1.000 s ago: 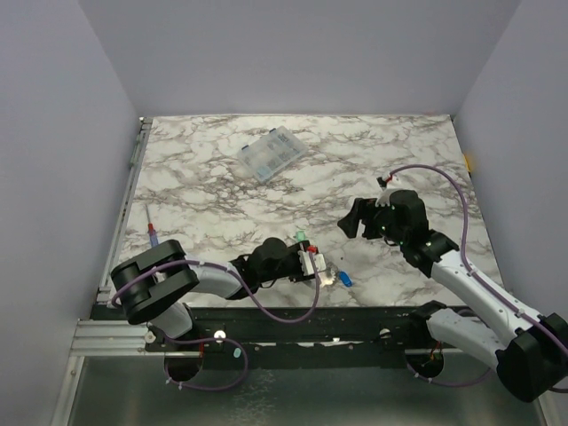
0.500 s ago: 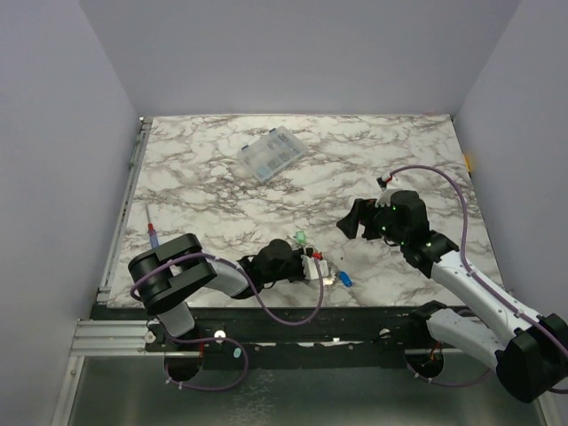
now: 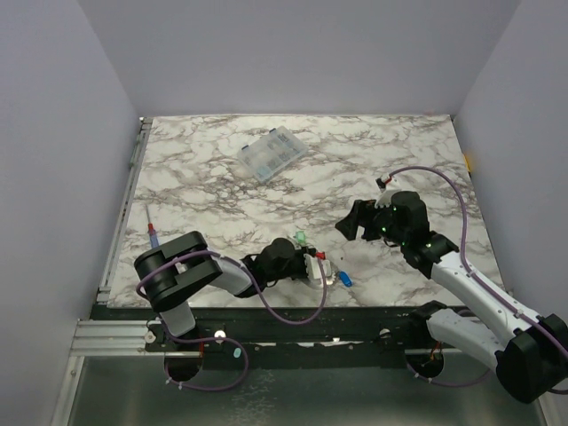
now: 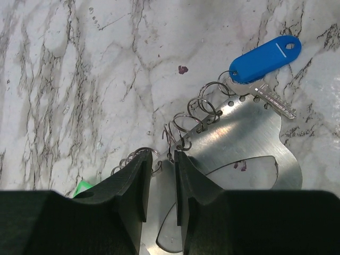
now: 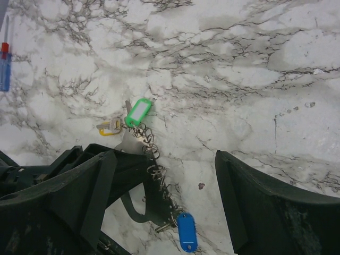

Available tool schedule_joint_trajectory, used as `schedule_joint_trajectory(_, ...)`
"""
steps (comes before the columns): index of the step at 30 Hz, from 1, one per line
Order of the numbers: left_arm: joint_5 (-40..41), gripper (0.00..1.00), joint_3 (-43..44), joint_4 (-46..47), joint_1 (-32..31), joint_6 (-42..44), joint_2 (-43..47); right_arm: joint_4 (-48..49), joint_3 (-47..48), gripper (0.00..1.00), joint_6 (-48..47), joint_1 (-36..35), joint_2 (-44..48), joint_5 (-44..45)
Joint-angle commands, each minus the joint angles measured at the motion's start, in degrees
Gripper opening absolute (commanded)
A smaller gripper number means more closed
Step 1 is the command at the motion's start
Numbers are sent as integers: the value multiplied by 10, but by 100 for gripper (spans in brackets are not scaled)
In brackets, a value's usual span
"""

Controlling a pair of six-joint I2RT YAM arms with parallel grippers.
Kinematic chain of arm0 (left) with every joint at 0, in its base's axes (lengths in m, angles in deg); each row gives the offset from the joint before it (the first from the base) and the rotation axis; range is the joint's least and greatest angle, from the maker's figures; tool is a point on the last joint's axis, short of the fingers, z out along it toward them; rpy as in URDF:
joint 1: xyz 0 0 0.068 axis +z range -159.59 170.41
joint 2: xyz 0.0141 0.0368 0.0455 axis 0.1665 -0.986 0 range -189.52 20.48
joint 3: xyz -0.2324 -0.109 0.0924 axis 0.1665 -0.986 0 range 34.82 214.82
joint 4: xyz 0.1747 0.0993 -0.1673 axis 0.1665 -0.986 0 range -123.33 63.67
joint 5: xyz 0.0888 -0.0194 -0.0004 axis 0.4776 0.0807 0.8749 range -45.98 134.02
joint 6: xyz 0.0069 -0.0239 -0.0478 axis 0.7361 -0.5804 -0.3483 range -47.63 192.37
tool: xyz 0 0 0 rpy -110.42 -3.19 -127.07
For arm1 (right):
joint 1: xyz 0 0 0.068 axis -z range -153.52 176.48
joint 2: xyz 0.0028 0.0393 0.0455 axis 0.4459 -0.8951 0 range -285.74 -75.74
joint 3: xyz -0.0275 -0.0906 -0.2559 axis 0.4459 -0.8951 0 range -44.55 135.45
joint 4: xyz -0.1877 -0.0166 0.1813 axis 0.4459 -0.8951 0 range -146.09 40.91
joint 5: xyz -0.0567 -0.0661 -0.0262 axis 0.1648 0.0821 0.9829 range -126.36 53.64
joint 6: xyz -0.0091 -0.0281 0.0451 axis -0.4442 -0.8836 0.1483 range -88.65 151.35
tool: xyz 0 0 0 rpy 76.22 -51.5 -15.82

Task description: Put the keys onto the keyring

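The keys (image 3: pixel 344 278) lie close to the near edge of the surface (image 3: pixel 399 151), about midway along it, strung on a chain of small wire rings (image 4: pixel 196 111). The blue key (image 4: pixel 265 52) is at one end of the chain, its metal shaft at the rim of the keyring (image 4: pixel 239 143). The keyring is a flat, shiny metal plate with a cut-out, and it rests on the surface beside the chain. The green key (image 5: pixel 138 112) and the yellow key (image 5: pixel 109 126) are at the other end, just beside each other and farther from the near edge.

The left jaws are low over the keyring with only a narrow gap. The two dark fingers (image 4: pixel 133 186) stand on either side of a strip of the plate, right where the chain passes. I cannot tell whether they press on the metal. The blue key is well outside the gap, beyond the fingertips.

The right jaws stand wide and hold nothing, raised above the surface to the right of the keys. In the right wrist view the chain runs through the open space between them.

A clear box (image 3: pixel 272 153) sits toward the far edge, and a screwdriver (image 3: pixel 152 232) lies by the left edge.
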Motion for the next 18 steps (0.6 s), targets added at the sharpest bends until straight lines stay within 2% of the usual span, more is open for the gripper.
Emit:
schedule_joint_trajectory(1,7,30,17,14,-4,11,-20,17,-6,86,-2,4,8,-18)
schedule_joint_trajectory(10,9,28,29,15,-1,9,-43,18,-7,86,-1,3,9,-22)
schedule_joint_trajectory(18,8,16,30,14,6,-8,-42,18,-6,86,0,5,9,-26)
